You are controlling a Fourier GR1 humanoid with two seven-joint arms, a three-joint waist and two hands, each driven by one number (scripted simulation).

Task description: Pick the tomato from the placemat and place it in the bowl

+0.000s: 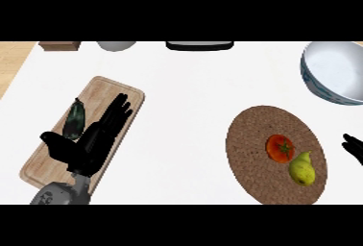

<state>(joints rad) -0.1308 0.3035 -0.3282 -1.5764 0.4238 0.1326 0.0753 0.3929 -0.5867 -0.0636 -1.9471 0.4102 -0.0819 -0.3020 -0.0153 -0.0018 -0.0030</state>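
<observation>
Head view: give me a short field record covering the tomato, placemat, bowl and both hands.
tomato: on the placemat, beside a yellow pear
bowl: upper right, off the placemat, visible part holds nothing
left hand: open, over the cutting board, next to a dark vegetable
right hand: at the right edge, mostly out of view, apart from the tomato

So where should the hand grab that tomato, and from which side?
Probably take the tomato round its middle, coming down from above with the right hand. It is round, stem up, but the yellow pear crowds its lower-right side, so the grip fits better across its left and upper right.
</observation>
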